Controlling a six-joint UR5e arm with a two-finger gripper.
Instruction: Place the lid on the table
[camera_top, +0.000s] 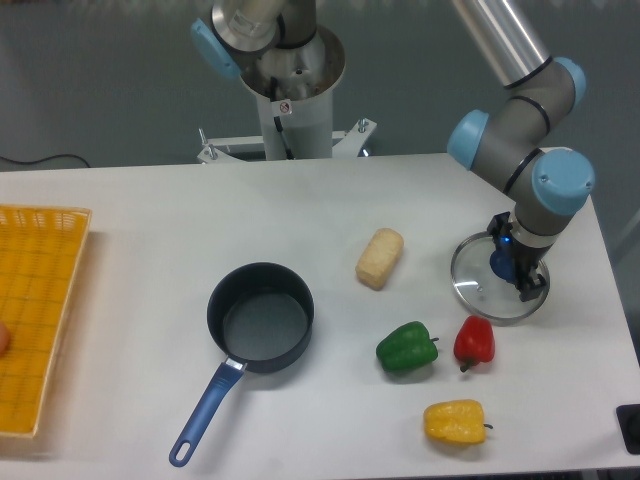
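The lid, clear glass with a metal rim and a blue knob, lies low at the right side of the white table, seemingly resting on it. My gripper points down over the lid's middle. Its dark fingers sit on either side of the blue knob and appear shut on it. The wrist hides part of the knob and the lid's right half.
A dark blue saucepan stands mid-table with its handle toward the front. A beige bread roll, green pepper, red pepper and yellow pepper lie near the lid. A yellow mesh tray sits at the left edge.
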